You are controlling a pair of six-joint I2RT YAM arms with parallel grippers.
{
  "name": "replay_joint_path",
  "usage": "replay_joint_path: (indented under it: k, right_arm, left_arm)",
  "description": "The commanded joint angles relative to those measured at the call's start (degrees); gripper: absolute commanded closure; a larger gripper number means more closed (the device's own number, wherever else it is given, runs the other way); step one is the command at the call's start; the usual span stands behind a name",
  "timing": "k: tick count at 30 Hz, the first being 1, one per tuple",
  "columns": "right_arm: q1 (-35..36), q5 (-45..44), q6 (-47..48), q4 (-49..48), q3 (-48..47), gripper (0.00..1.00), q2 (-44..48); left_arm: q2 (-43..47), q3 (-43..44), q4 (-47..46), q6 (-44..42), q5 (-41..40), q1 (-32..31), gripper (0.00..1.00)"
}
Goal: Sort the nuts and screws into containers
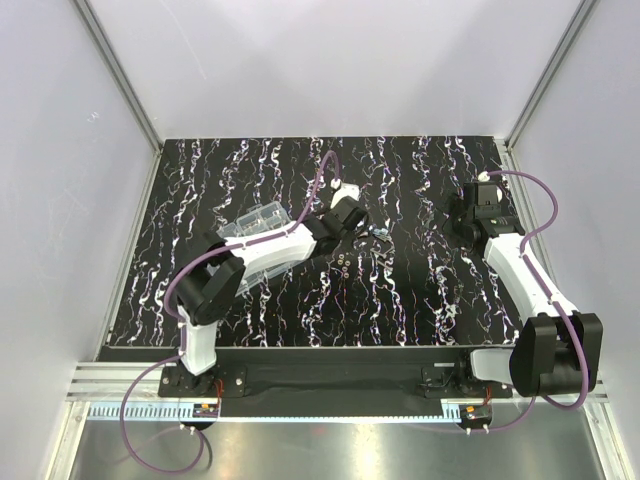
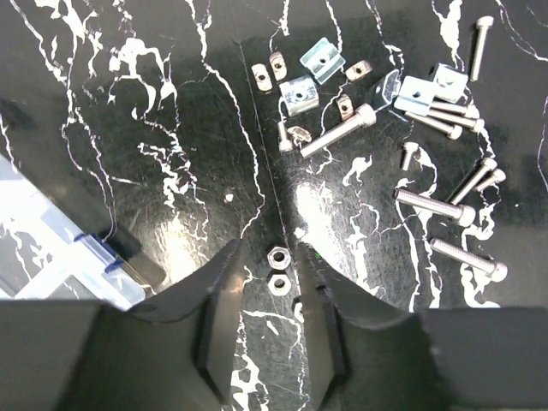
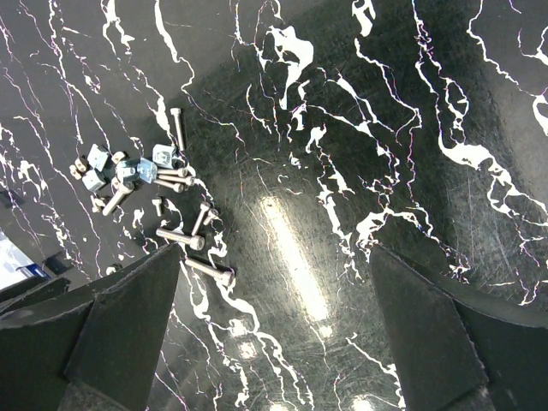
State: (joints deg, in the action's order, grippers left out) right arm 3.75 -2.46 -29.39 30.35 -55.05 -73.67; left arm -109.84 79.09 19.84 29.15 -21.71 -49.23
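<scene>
My left gripper [image 2: 269, 264] is open with a narrow gap, low over the table. Two small silvery hex nuts [image 2: 277, 255] lie on the table between its fingertips; neither is gripped. A third piece is half hidden by the right finger [image 2: 321, 317]. Ahead lie several silvery screws [image 2: 435, 205] and square nuts [image 2: 300, 92] in a loose pile. The pile also shows in the top view [image 1: 380, 232]. The clear organiser box [image 1: 255, 225] lies under my left arm; its corner shows in the left wrist view [image 2: 51, 257]. My right gripper [image 3: 274, 334] is wide open and empty, with screws [image 3: 181, 240] at its left.
The black marbled tabletop [image 1: 420, 290] has white streaks. White walls and metal rails enclose it on three sides. My right arm [image 1: 520, 265] stands at the right side, its gripper [image 1: 478, 212] near the back right.
</scene>
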Motion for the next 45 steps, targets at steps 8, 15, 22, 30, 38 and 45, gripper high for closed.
replay_joint_path:
  k: [8,15,22,30,38,45]
  right_arm:
    - [0.21,-0.88,0.03,0.41,-1.29,0.00,-0.07]
    - [0.21,-0.44,0.29,0.24,-1.38,0.00,-0.60]
    - [0.12,-0.44,0.47,0.33,-1.29,0.00,-0.51]
    - [0.21,-0.44,0.73,0.41,-1.29,0.00,-0.69]
    - [0.21,-0.35,0.65,0.41,-1.11,0.00,-0.86]
    - [0.21,-0.44,0.73,0.41,-1.03,0.00,-1.04]
  left_arm:
    - [-3.18,1.16,2.14,1.79,2.21,0.01,0.57]
    - [-5.91,2.91,4.16,2.84,1.68,-0.60,0.55]
    - [-7.23,3.53,3.37,3.29,1.50,-1.04,0.55]
    - [-8.72,4.40,4.42,4.69,-0.34,-0.95,0.57]
    - [-10.13,5.02,5.04,7.06,-0.08,-1.04,0.68]
    - [-9.69,3.97,4.51,7.59,-0.87,-1.04,0.78]
